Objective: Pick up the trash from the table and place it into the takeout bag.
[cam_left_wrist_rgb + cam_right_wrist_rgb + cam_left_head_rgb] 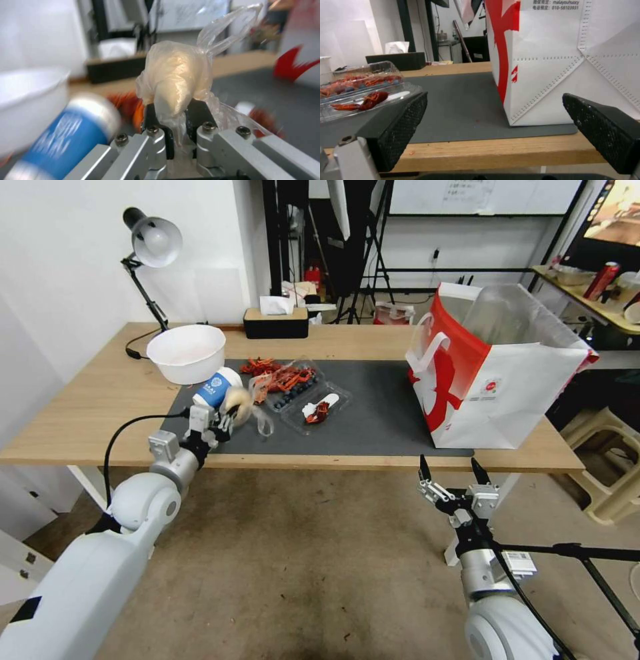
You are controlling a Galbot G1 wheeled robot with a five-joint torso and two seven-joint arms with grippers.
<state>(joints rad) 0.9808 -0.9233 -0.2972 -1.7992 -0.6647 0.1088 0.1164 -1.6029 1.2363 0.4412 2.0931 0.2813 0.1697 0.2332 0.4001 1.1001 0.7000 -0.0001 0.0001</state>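
Your left gripper (227, 419) is at centre-left of the head frame, over the left edge of the dark mat (373, 413). It's clamped on the bun in clear bag (176, 82): in the left wrist view the black pads pinch the bag's film just below the bun, with the bag's twisted tail sticking up toward the top of the frame. You're gripping the loose film rather than the bun's body.

The blue-and-white paper cup (215, 388) lies tipped over just beside that gripper, lower left in the left wrist view. Watch for a knock, I can't tell if they touch. The bowl (187, 353) sits just behind the cup, upper left of the mat.

The clear trays (313, 403) with the red crayfish shells (283, 377) sit mid-frame on the mat, between the bun and the takeout bag (493, 373). The bag stands upright at the right of the head frame, mouth open upward, so a drop from above looks workable. You'd need to carry the bun across the trays to get there.

Your right gripper (452, 473) is parked at lower right, in front of the table (87, 407) edge, jaws wide apart and empty. It faces the bag's lower corner in the right wrist view, clear of the left arm's path.
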